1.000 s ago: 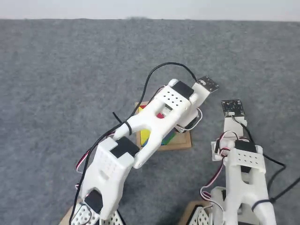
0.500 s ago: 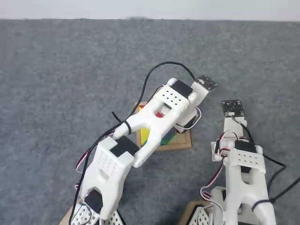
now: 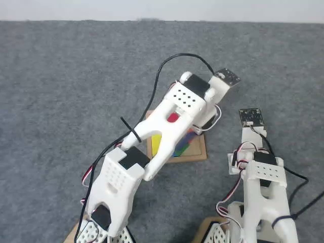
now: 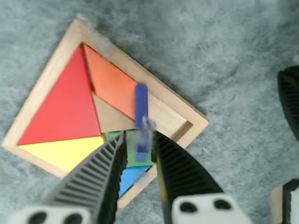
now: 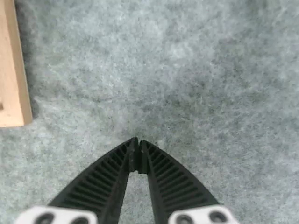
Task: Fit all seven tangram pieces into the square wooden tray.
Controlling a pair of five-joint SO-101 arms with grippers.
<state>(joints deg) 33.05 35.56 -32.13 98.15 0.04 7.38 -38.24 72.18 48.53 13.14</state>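
The square wooden tray (image 4: 189, 125) lies on grey carpet and holds a red triangle (image 4: 65, 109), an orange parallelogram (image 4: 110, 81), a yellow piece (image 4: 65, 154), a green piece (image 4: 133, 158) and a light blue piece (image 4: 131, 175). My left gripper (image 4: 138, 140) hangs above the tray, shut on a dark blue piece (image 4: 141, 109) held on edge over the tray's bare corner. In the high view the left arm (image 3: 174, 119) covers most of the tray (image 3: 197, 152). My right gripper (image 5: 135, 151) is shut with nothing in it, over carpet beside the tray's edge (image 5: 14, 70).
Grey carpet lies around the tray on all sides. The right arm (image 3: 260, 172) stands to the right of the tray. Wooden bases sit at the near edge under both arms.
The left arm has lifted and shifted slightly away over the tray, uncovering more of the coloured pieces. The right arm has not moved.
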